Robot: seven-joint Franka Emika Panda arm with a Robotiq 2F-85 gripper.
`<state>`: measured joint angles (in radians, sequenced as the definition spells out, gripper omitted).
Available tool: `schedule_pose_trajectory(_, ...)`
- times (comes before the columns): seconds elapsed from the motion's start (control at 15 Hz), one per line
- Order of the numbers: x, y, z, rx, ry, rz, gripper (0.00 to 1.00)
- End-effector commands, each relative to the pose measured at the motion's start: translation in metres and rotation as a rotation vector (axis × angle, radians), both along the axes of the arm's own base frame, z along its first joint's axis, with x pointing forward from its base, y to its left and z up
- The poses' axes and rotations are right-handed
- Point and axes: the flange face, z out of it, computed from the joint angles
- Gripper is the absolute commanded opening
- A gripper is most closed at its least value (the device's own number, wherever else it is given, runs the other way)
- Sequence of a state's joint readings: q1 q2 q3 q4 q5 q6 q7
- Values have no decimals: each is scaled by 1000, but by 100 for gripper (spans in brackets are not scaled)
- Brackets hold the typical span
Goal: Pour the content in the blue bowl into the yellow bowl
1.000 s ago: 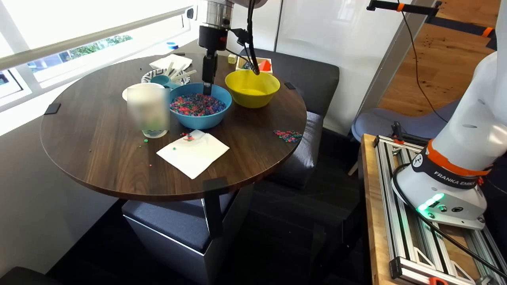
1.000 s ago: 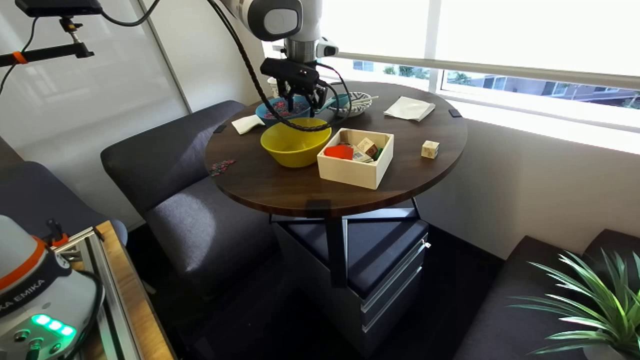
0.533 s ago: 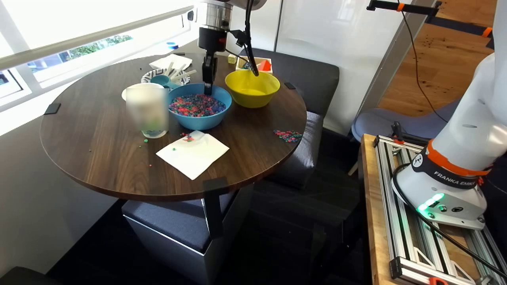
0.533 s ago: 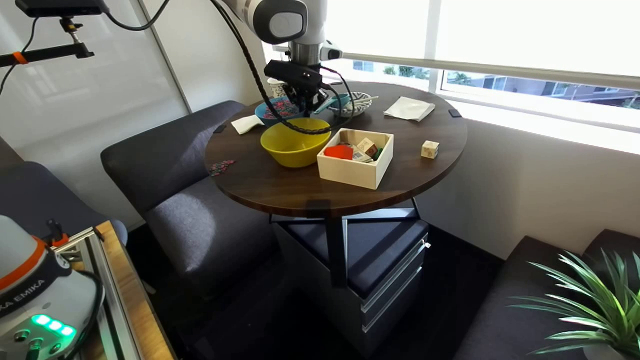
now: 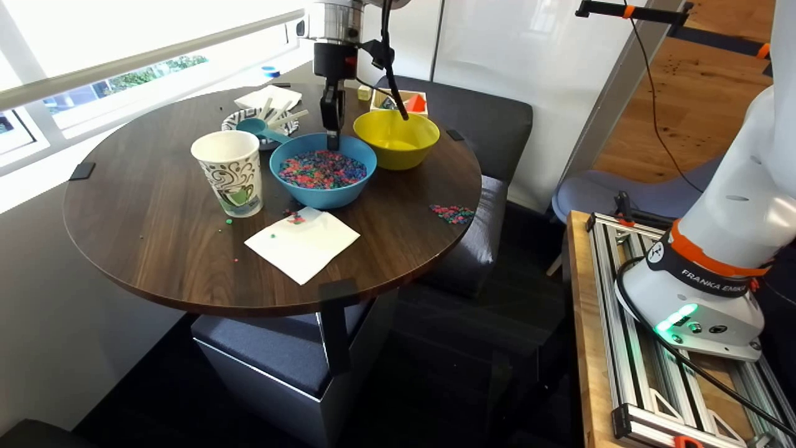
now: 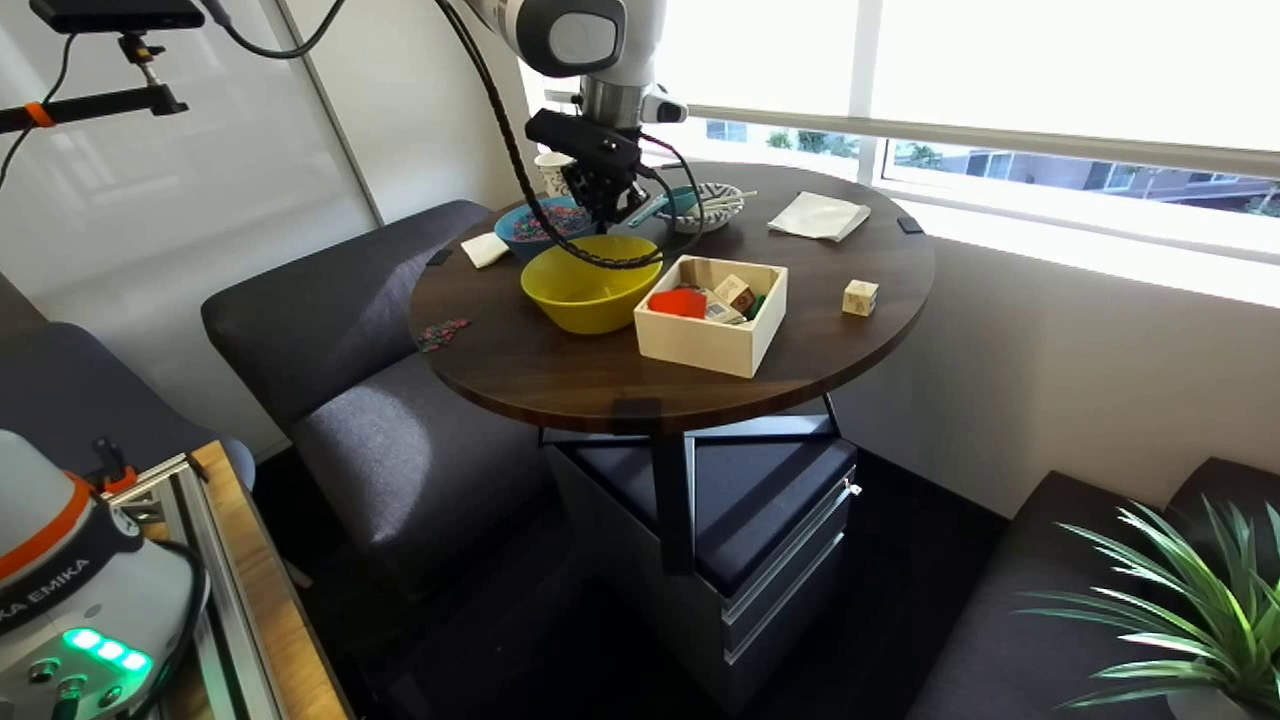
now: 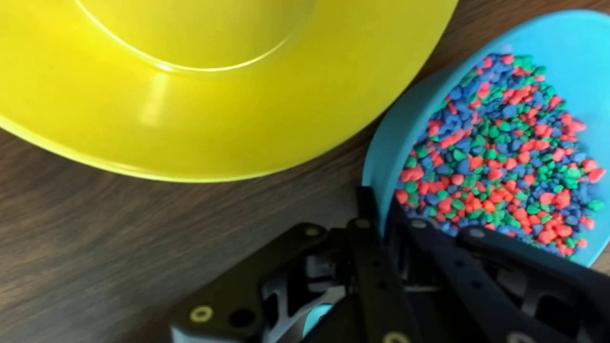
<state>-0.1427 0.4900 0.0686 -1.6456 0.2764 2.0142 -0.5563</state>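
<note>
Cup of white patterned paper [image 5: 231,177], tall and tapered, stands in an exterior view left of the round, wide, sky-blue plastic bowl [image 5: 323,198], and the gap to it is wider: within the last second the blue bowl has shifted away from the cup. Just in front of the blue bowl lies a square white paper-like napkin [image 5: 303,246]. Inside the blue bowl sits the heap of small, pebble-like red, blue and green pieces [image 5: 324,169], the content to be poured. At the blue bowl's back rim the black two-finger gripper [image 7: 380,209], spread a second ago, is now clenched on that rim, one finger inside it and one outside in the wrist view. Right of the blue bowl, just beside it and a little behind, the round, glossy yellow plastic bowl [image 5: 398,159] shows none of the pieces. So the grasp looks made and the pour not yet begun. The blue bowl appears roughly level; whether its base is lifted I cannot tell. Held at one side only, it may sag or twist as it rises.
</note>
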Motion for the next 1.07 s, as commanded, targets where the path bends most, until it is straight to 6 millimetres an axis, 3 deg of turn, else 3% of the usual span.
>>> schedule_pose_trajectory(0.0, 1, -6, 9, 3, 41, -47, 2)
schedule_pose_trajectory(0.27, -3, -28, 26, 37, 45, -144, 1)
schedule_pose_trajectory(0.53, -5, -49, 30, 76, 34, -237, 1)
schedule_pose_trajectory(0.73, -1, -50, 30, 101, 20, -278, 1)
schedule_pose_trajectory(1.0, 10, -35, 28, 93, 0, -318, 1)
